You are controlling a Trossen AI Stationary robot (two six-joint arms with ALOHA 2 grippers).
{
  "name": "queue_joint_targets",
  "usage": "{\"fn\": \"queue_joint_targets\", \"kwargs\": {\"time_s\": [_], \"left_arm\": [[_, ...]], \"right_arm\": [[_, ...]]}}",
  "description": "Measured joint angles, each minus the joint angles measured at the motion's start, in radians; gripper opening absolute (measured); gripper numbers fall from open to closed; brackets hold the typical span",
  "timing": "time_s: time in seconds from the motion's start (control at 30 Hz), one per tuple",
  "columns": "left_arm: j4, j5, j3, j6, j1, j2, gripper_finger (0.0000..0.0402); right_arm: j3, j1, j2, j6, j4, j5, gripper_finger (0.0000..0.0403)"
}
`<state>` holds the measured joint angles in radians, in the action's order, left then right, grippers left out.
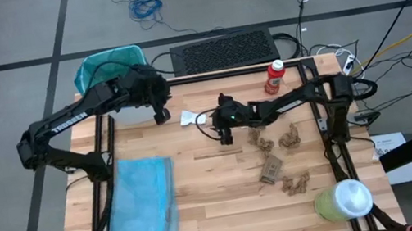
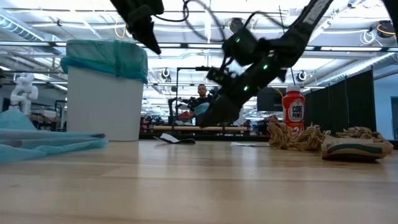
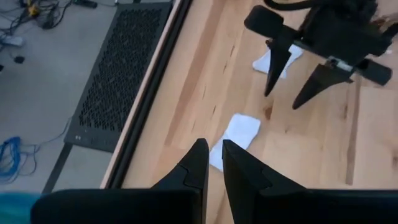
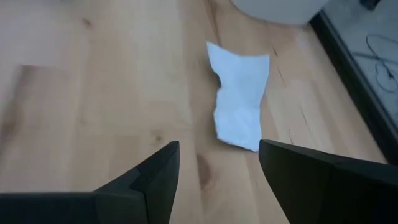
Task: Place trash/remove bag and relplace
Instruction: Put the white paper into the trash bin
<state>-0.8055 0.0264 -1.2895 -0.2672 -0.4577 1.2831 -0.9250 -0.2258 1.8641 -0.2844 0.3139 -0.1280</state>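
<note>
A: Where does the bin stand, and what is in it?

B: The white bin (image 2: 102,99) stands at the table's far left corner, lined with the teal-green bag (image 1: 109,66), whose edge is folded over the rim. What lies inside cannot be made out.

A: And the spare liner?

B: The sky-blue bag (image 1: 143,212) lies flat along the near left side of the wooden table (image 1: 229,211), well apart from the bin.

A: The trash?

B: Crumpled brown paper scraps (image 1: 279,158) sit in a loose group on the right half. A white paper scrap (image 4: 239,99) lies near the table's far edge, between the two arms. A red bottle (image 1: 274,77) stands at the far edge, and a pale-green container with a white top (image 1: 344,200) sits at the near right corner.

A: The arms?

B: The left gripper (image 3: 211,163) hangs in the air just beside the bin, fingers nearly together with a thin gap, nothing between them. The right gripper (image 4: 217,163) hovers low, close over the white scrap, fingers spread apart and empty.
</note>
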Motion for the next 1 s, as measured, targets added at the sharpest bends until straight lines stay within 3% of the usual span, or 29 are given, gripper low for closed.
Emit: {"fn": "queue_joint_targets", "kwargs": {"time_s": [0.2, 0.4, 0.53, 0.73, 1.0], "left_arm": [[0.038, 0.022, 0.056, 0.000, -0.021, -0.043, 0.0042], [0.033, 0.190, 0.056, -0.048, -0.022, -0.075, 0.0042], [0.013, 0.336, 0.055, -0.065, -0.019, -0.083, 0.0042], [-0.049, 0.475, 0.055, -0.081, -0.019, -0.082, 0.0047], [-0.040, 0.529, 0.055, -0.089, -0.019, -0.081, 0.0047]], "right_arm": [[-0.117, -0.015, 0.129, 0.000, -0.011, 0.002, 0.0212], [-0.262, -0.018, 0.238, 0.032, -0.133, -0.003, 0.0202], [-0.338, -0.019, 0.287, 0.075, -0.204, -0.009, 0.0154], [-0.362, -0.014, 0.305, 0.090, -0.214, -0.061, 0.0019], [-0.359, 0.001, 0.290, 0.100, -0.235, -0.126, 0.0001]]}}
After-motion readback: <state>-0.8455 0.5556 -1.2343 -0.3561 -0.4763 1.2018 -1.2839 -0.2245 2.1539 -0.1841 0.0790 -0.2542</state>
